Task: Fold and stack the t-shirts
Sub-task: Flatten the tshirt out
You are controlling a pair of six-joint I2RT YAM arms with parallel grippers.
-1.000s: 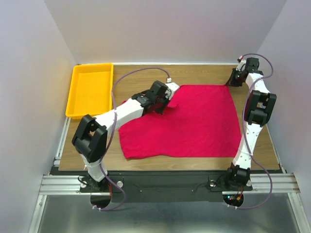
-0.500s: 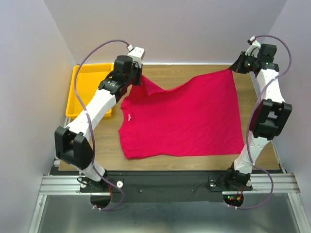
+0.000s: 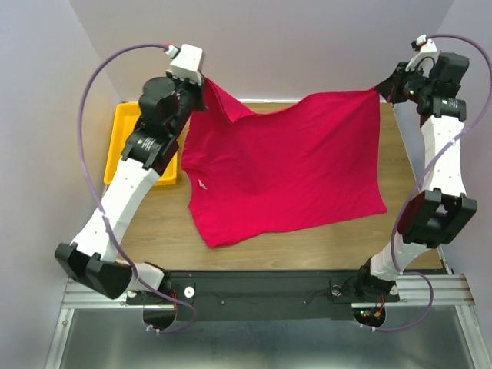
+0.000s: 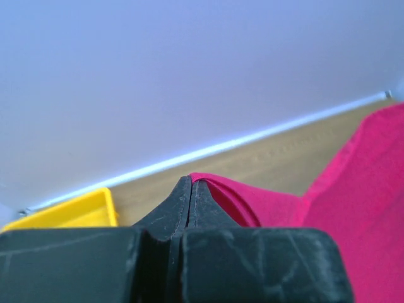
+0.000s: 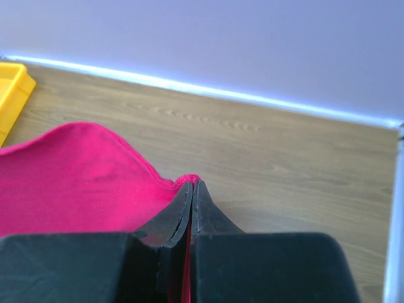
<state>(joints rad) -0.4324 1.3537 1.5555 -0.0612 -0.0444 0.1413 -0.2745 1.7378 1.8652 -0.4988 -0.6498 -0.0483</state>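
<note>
left gripper (image 3: 201, 79) pinched tight on t-shirt (image 3: 284, 169) corner | right gripper (image 3: 382, 91) likewise | hoisted higher than before, ready for laying flat

The t-shirt (image 3: 284, 169) pinched in my left gripper (image 4: 190, 184) and my right gripper (image 5: 191, 185) is soft matt crimson cloth, hanging in loose folds. My fingers (image 4: 211, 213) are matt black plastic, faintly scuffed. The table (image 3: 307, 242) is smooth wood grain with a light sheen, the tray (image 3: 123, 146) at far left glossy yellow plastic, the near rail (image 3: 438, 290) brushed metal
</note>
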